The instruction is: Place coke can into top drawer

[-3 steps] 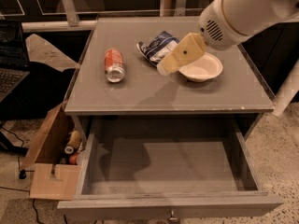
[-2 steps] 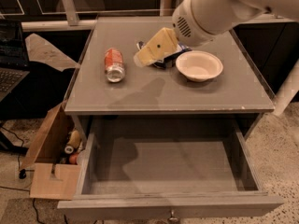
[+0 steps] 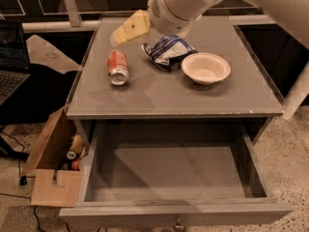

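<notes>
The coke can [image 3: 118, 67] lies on its side on the left part of the grey table top [image 3: 159, 93], silver end toward the front. The top drawer [image 3: 178, 215] is pulled open below the table, and its inside shows nothing in it. My gripper [image 3: 126, 29], tan with a white arm behind it, hangs above the table just behind the can and slightly to its right. It is not touching the can.
A blue-and-white chip bag [image 3: 167, 50] and a white bowl [image 3: 206, 67] sit on the table to the right of the can. A brown cardboard box [image 3: 50, 168] holding a tan bottle [image 3: 75, 146] stands on the floor at the left. A laptop [image 3: 9, 57] is at the far left.
My gripper has swung left across the table, from over the bowl and chip bag to a spot behind the coke can. The can, bowl, bag and drawer have not moved.
</notes>
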You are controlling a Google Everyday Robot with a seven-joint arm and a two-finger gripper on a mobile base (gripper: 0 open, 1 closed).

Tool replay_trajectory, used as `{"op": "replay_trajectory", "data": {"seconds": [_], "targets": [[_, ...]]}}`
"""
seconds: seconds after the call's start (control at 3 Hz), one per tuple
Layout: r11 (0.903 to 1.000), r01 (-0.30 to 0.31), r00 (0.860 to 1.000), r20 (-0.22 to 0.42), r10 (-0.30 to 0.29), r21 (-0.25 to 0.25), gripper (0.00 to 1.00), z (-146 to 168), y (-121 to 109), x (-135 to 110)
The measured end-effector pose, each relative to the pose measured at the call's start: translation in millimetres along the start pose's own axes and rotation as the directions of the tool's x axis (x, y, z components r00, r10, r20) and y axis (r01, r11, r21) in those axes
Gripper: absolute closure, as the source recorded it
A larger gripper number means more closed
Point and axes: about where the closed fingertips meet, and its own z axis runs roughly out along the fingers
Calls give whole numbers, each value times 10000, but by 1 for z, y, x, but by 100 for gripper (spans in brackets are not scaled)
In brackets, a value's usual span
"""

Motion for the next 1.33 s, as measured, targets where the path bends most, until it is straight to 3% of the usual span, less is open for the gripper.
{"op": "replay_trajectory", "data": {"seconds": [0.33,0.67,1.0,1.33], "targets": [[9983,-492,9988,-47,491,-312,0,18,3,-27],[9983,-494,9988,-47,493,-314,0,18,3,-27],[9948,-909,9958,50,913,-468,0,21,5,-26],[9804,-1631,9857,239,1667,-1102,0,42,28,-36]]}}
